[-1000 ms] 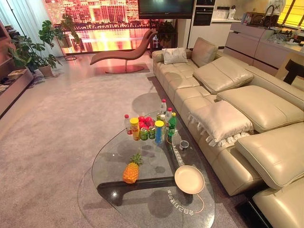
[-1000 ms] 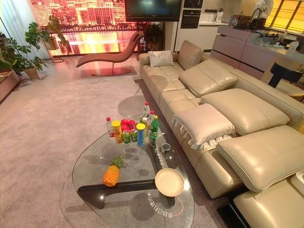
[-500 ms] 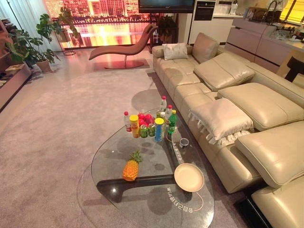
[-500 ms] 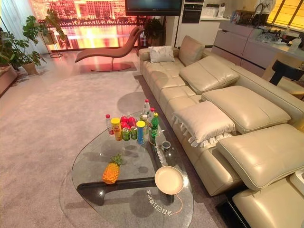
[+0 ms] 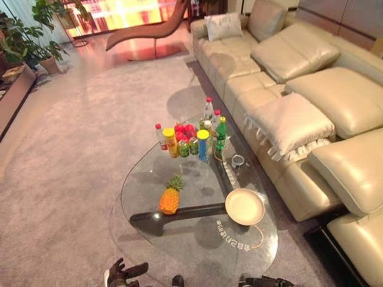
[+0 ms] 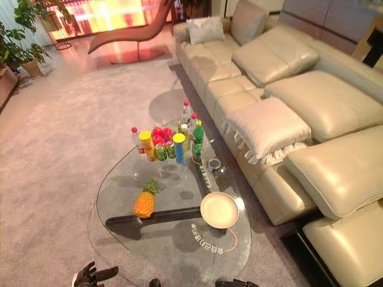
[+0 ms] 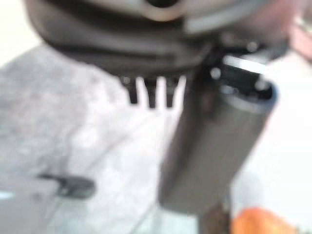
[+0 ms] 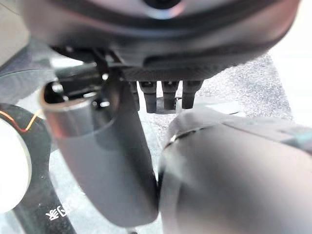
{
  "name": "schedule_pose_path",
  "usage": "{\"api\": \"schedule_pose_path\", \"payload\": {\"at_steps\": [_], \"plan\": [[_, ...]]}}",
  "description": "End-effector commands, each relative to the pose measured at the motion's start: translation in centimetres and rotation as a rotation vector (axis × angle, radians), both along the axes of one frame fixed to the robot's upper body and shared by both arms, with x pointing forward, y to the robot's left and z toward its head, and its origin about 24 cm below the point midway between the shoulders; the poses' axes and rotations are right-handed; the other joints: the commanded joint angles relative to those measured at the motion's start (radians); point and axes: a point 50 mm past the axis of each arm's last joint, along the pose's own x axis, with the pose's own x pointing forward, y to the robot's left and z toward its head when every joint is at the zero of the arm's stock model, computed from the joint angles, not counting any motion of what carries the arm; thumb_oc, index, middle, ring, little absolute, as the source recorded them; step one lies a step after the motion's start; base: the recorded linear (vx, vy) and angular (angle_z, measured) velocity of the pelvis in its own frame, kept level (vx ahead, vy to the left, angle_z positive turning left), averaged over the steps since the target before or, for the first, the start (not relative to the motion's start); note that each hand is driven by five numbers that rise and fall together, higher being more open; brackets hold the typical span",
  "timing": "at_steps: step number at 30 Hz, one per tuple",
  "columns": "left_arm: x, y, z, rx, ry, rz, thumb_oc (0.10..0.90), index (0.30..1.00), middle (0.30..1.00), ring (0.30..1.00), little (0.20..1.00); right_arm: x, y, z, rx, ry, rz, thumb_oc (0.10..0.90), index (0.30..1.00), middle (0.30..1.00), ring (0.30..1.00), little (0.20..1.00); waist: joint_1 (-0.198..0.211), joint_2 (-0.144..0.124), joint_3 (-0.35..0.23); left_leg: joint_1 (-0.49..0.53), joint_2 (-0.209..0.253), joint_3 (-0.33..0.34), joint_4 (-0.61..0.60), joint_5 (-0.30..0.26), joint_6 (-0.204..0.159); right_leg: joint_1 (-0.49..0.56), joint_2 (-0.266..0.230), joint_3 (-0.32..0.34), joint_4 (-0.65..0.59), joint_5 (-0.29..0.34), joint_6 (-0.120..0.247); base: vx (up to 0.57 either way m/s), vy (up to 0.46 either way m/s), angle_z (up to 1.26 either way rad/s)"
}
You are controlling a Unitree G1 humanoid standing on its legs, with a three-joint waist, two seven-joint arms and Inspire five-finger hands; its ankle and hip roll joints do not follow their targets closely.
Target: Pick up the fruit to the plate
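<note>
- Pineapple point(image 5: 169, 200): one, lying on the glass bench point(image 5: 143, 185), near its left edge and well short of the near edge. Long axis runs near-to-far; green crown points toward the far end, orange body toward the near edge. Neither hand touches it.
- Plate point(image 5: 244, 207): one, round, cream, bare, toward the bench's right edge. It sits well apart from the pineapple, with the dark base bar point(image 5: 179, 213) under the glass running between them.
- Far end of bench, one tight cluster: two tall canisters, one yellow point(image 5: 171, 142) and one blue with a yellow lid point(image 5: 202, 144); two green cans point(image 5: 184, 149); a green bottle point(image 5: 221, 134); a small red-capped bottle point(image 5: 160, 136); red fruit point(image 5: 184, 131) behind the cans, count cannot be told. Clear bottles behind, count unclear.
- Small round dish point(image 5: 237, 160): one, between the cluster and the plate, near the right edge.
- Left hand point(image 5: 121, 274): low, off the bench's near edge, over carpet; fingers spread apart, holding nothing.
- Right hand point(image 8: 161, 95): fingers straight in a row, thumb standing off, nothing held.
</note>
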Motion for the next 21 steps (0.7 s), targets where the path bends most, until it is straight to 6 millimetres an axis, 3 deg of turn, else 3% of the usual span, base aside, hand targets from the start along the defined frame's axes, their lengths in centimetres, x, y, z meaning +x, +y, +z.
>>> {"api": "schedule_pose_path", "payload": {"at_steps": [1,10,14,21], "plan": [[4.5,2.2,2.7,0.079,-0.209,0.048,0.800,0.900,0.900,0.900,0.900,-1.6,-1.1,-0.1,-0.085,0.102,0.062,0.800,0.900,0.900,0.900,0.900,-0.016,-0.041,0.045,-0.033,-0.092,-0.030,0.031,-0.074,0.042,-0.017,0.073,0.003,0.042,-0.076,-0.034,-0.02,0.054,-0.01],[12.1,3.0,8.7,0.128,-0.526,0.050,0.800,0.900,0.900,0.900,0.900,2.4,-1.5,1.0,-0.150,-0.054,0.113,0.800,0.900,0.900,0.900,0.900,-0.030,-0.039,0.165,-0.129,-0.104,-0.020,0.093,-0.075,0.051,-0.113,0.074,0.035,0.100,-0.082,-0.043,-0.09,0.045,-0.04],[12.8,3.2,9.5,0.130,-0.558,0.046,0.800,0.900,0.900,0.900,0.900,2.8,-1.5,1.1,-0.155,-0.070,0.117,0.800,0.900,0.900,0.900,0.900,-0.031,-0.040,0.177,-0.139,-0.106,-0.018,0.100,-0.076,0.052,-0.123,0.073,0.036,0.106,-0.083,-0.043,-0.03,0.002,-0.03],[17.2,4.2,15.6,0.156,-0.781,0.049,0.800,0.900,0.900,0.900,0.900,5.1,-1.0,1.9,-0.185,-0.189,0.119,0.800,0.900,0.900,0.900,0.900,-0.032,-0.057,0.256,-0.207,-0.123,-0.001,0.165,-0.088,0.058,-0.173,0.065,0.034,0.134,-0.079,-0.043,-0.07,-0.013,0.04]]}}
